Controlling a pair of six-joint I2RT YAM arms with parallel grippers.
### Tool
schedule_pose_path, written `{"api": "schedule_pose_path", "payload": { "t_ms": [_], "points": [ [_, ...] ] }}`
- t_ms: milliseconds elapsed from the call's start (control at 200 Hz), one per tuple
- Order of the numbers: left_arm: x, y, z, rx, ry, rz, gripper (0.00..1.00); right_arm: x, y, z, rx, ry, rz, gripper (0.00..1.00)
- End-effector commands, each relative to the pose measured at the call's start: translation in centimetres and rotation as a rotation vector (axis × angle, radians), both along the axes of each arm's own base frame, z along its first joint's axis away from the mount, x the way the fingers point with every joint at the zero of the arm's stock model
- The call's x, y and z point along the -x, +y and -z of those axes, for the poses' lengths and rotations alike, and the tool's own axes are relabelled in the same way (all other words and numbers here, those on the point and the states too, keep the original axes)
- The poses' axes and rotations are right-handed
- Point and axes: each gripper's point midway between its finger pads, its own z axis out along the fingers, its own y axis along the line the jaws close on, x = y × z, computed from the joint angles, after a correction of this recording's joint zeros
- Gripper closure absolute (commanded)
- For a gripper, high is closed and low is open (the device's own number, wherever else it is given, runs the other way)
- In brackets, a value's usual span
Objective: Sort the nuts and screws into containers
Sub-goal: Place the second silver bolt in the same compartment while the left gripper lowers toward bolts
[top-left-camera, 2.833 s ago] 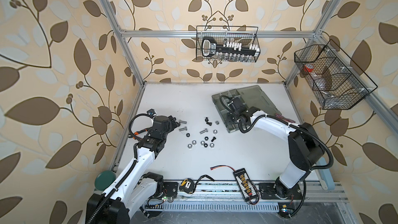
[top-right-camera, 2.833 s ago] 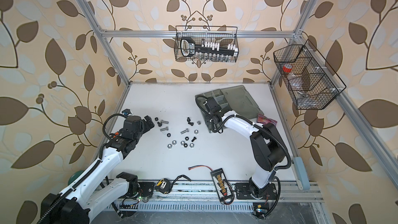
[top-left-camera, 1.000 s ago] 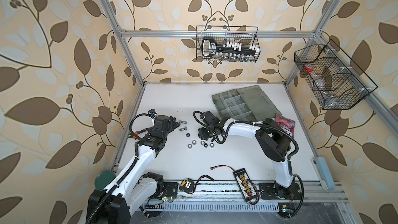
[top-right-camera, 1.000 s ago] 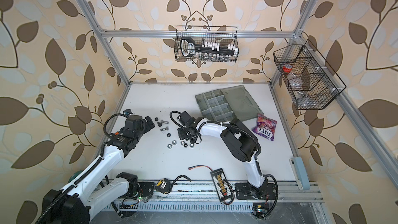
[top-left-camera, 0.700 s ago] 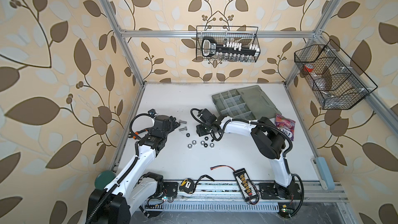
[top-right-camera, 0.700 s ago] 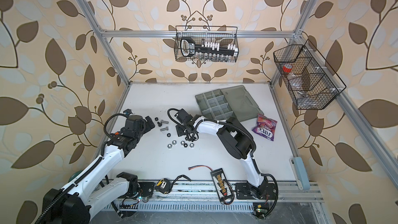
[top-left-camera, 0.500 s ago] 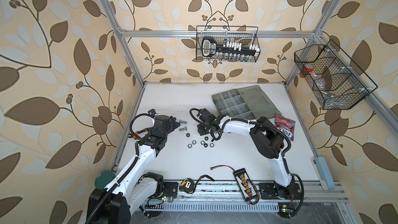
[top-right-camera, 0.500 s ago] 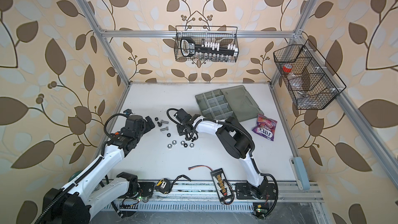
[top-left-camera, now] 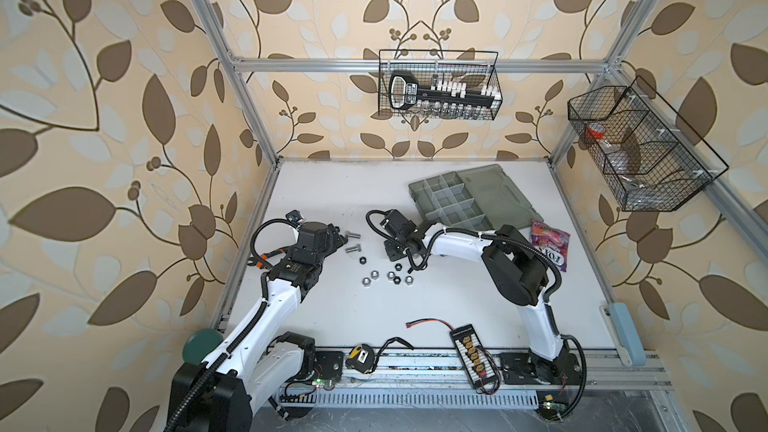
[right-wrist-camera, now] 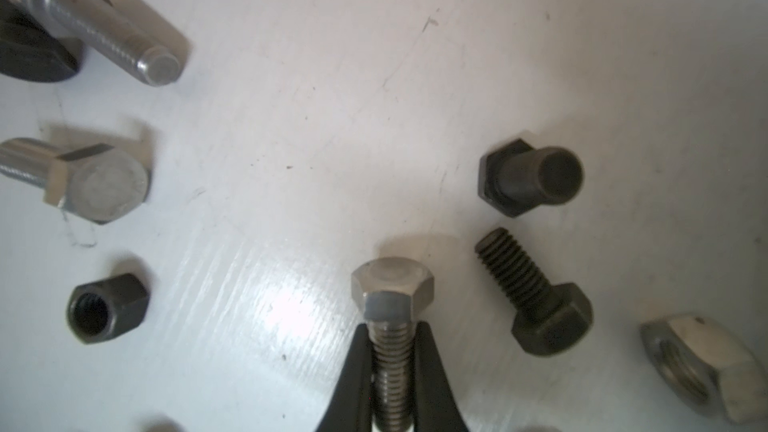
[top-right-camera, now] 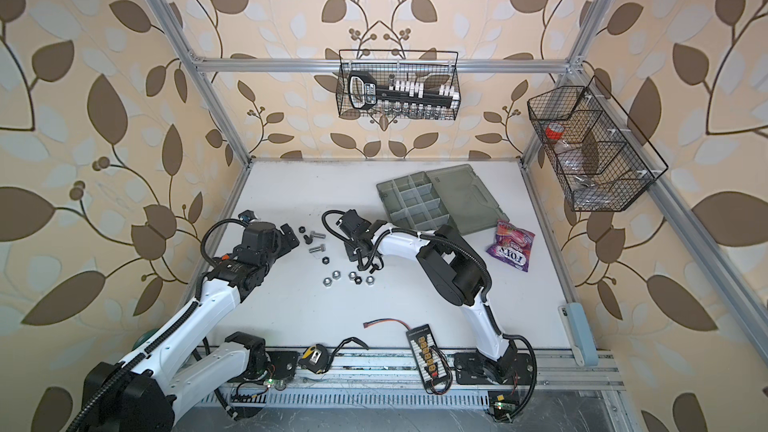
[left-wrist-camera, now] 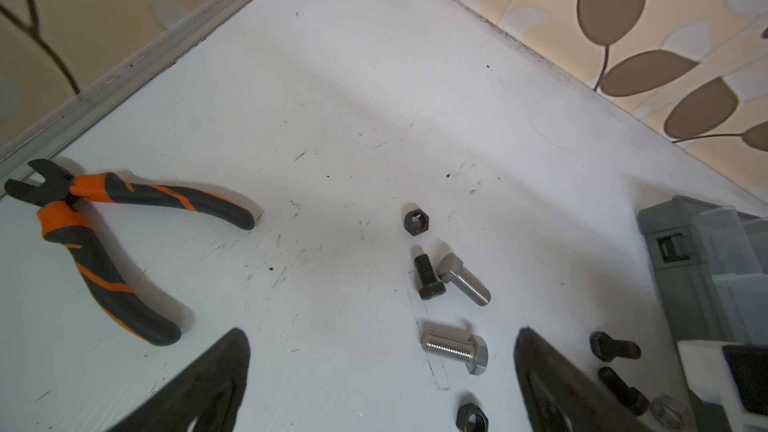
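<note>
Finds right gripper (right-wrist-camera: pixel 392 328) pinched on silver screw (right-wrist-camera: pixel 392 288) by threaded shaft, among loose screws (right-wrist-camera: pixel 536 297); long axis in line with fingers (right-wrist-camera: pixel 353 367), head past tips. Places containers (top-left-camera: pixel 451 201) farther back, rightward, nearest this arm.

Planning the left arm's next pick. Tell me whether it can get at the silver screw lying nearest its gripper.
Probably yes. The left gripper is open, and the silver screw lies uncovered on the table near its spread fingers; a black nut, a black bolt and another silver screw sit close by.
</note>
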Motion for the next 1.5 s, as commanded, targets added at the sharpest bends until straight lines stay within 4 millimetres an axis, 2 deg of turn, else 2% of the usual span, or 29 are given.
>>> {"api": "schedule_pose_path", "payload": {
  "t_ms": [0,85,145,255,375,450,500,640,800,1005,1230,1494],
  "points": [
    [-0.7,0.3,-1.9,-0.002,-0.041,-0.033,0.01,1.3,-2.2,1.9,0.099,0.062,-0.008,1.0],
    [-0.8,0.4,-2.0,-0.008,-0.039,-0.036,0.01,1.0,-2.3,-0.8,0.073,0.017,-0.009,1.0],
    [-0.8,0.5,-2.2,-0.012,-0.038,-0.037,0.01,0.7,-2.5,-3.5,0.033,-0.02,-0.003,1.0],
    [-0.8,0.4,-2.4,-0.014,-0.033,-0.032,0.01,0.2,-3.8,-7.5,-0.018,-0.08,0.026,1.0],
    [-1.0,-0.2,-2.3,0.005,-0.014,-0.006,0.01,-0.7,-7.0,-10.3,-0.062,-0.112,0.093,1.0],
    [-1.1,-0.9,-1.9,0.03,0.005,0.02,0.01,-0.8,-9.2,-11.1,-0.076,-0.115,0.134,1.0],
    [-1.1,-1.3,-1.5,0.049,0.02,0.032,0.01,-1.4,-11.6,-11.4,-0.083,-0.116,0.187,1.0],
    [-1.2,-2.3,-0.4,0.104,0.055,0.057,0.01,-1.5,-16.2,-10.5,-0.088,-0.078,0.275,1.0],
    [-0.9,-3.1,0.7,0.146,0.098,0.069,0.01,-0.9,-18.5,-8.6,-0.072,-0.027,0.308,1.0],
    [-0.8,-3.2,1.3,0.153,0.12,0.065,0.01,-0.8,-18.5,-7.4,-0.047,-0.002,0.291,1.0],
    [-1.0,-3.2,1.5,0.15,0.131,0.06,0.01,-1.9,-17.9,-6.3,-0.01,-0.003,0.272,1.0],
    [-1.3,-3.3,2.0,0.143,0.152,0.065,0.01,-3.2,-15.6,-5.0,0.083,-0.021,0.221,1.0]
  ]
}}
